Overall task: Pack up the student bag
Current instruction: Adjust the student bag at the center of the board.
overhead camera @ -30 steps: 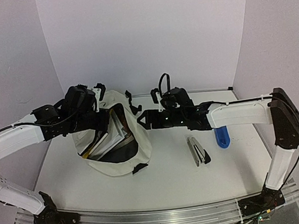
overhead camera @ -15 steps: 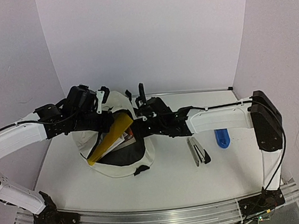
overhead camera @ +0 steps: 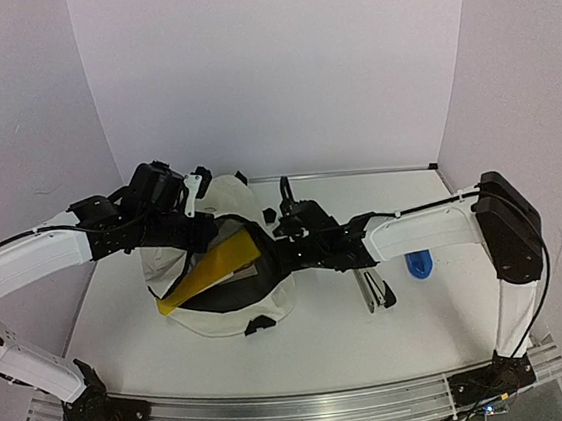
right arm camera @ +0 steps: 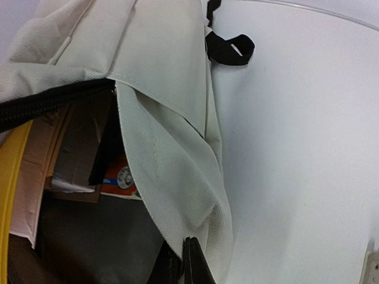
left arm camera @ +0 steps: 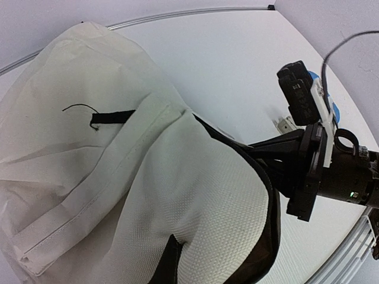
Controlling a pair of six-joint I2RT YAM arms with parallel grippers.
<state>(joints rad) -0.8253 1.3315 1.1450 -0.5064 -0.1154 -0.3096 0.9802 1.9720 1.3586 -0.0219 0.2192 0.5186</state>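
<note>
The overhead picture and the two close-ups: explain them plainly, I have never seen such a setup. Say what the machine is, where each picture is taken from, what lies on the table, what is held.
The machine is two robot arms bolted at the near edge of a table. The wide picture comes from a fixed camera above and behind them; each close-up comes from a camera on one arm's wrist. On the table sits the student bag, cream fabric, its mouth open, with books or papers inside and a flat yellow item sticking out. Beside it lie what looks like a stapler and a blue object. The left gripper is shut on the bag's left rim and the right gripper is shut on its right rim, holding the mouth apart.
</note>
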